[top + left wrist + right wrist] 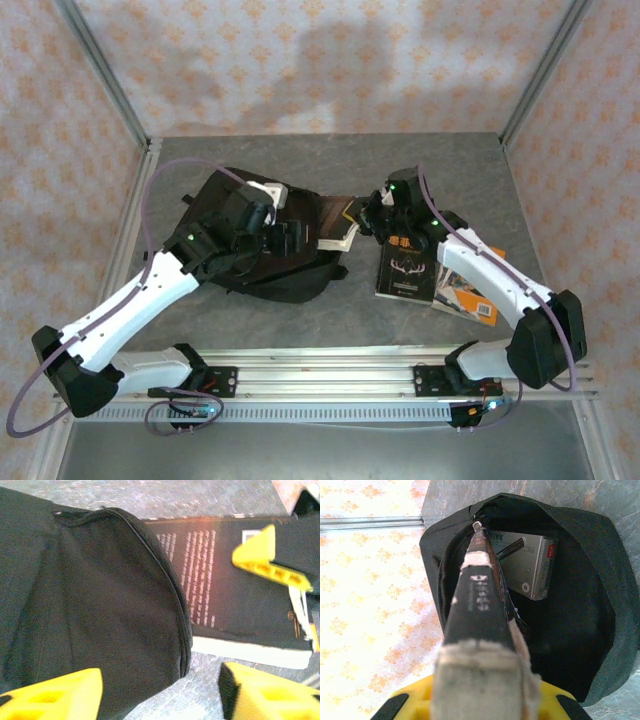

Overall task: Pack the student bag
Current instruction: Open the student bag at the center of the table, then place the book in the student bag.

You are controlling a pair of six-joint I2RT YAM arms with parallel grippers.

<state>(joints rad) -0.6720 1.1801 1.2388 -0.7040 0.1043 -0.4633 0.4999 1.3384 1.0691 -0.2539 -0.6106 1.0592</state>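
Note:
The student bag (265, 265) is a black soft backpack lying left of centre, its mouth facing right. My right gripper (362, 215) is shut on a dark-covered book (335, 225) whose far end is in the bag's mouth. In the right wrist view the book (477, 600) runs spine-up from my gripper (480, 707) into the open bag (580, 620). My left gripper (292, 240) hovers over the bag's mouth edge, open. In the left wrist view its yellow fingers (55, 695) straddle the bag's rim (100, 605), with the book (225, 595) and a right fingertip (265, 555) beyond.
A grey box-like book (525, 565) lies inside the bag. Right of the bag, a black book with an antler design (405, 265) and an orange-edged book (468, 292) lie on the grey table (330, 160). A metal rail (320, 365) runs along the near edge.

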